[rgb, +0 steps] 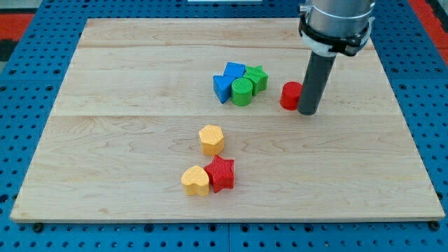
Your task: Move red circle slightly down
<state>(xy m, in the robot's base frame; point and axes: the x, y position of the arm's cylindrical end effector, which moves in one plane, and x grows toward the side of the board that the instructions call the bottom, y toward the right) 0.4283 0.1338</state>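
Observation:
The red circle lies on the wooden board in the upper right part of the view. My tip stands right beside it, on its right side, touching or nearly touching, and hides its right edge. The rod rises from there to the arm's dark collar at the view's top.
To the left of the red circle sits a tight cluster: a blue block, a blue triangle, a green circle and a green star. Lower in the middle are a yellow hexagon, a yellow heart and a red star.

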